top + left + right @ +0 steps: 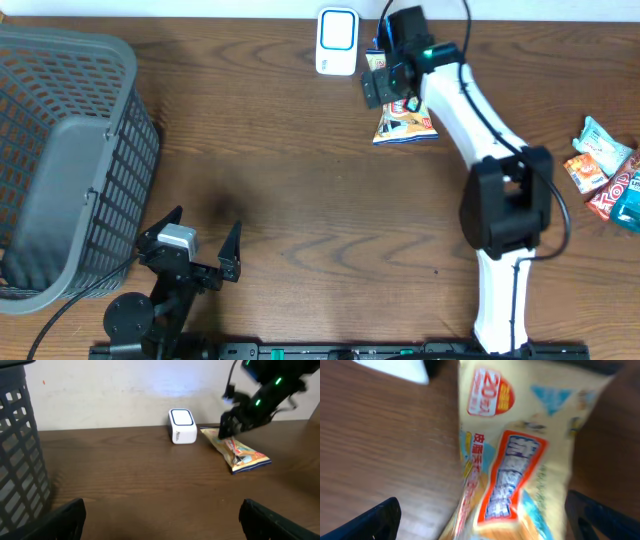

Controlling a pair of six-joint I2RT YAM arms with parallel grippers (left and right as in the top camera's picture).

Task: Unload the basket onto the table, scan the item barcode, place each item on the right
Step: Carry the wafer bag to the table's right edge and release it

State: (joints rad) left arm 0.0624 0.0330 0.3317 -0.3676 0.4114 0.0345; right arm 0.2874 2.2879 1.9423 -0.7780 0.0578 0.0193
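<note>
Nearest the robot's base, the left hand (207,225) hovers well above the table (320,190) with its fingers spread wide and nothing between them, well apart from the work. Beside it on that side stands a grey plastic basket (125,150). Farther out, past a bare stretch of wood, the snack packet (405,122) lies flat on the table, its far end under the right hand (378,80). In the right wrist view that hand's two fingers sit at the bottom corners, wide open, with the packet (515,460) blurred between them and touching neither, so it grips nothing. Just beyond, at the far edge, stands the white scanner (337,42), near the packet but not touching it. Off to the right lie other snack packets (605,170), well apart. The packet looks like a thin printed film pouch: probably very light, soft, crinkly and slick, with crushable contents. It would likely sag or fold if pinched at one corner. A better hold would be across a narrow sealed end or along one long edge, gently, leaving the printed faces clear — the barcode itself cannot be made out in any view.
</note>
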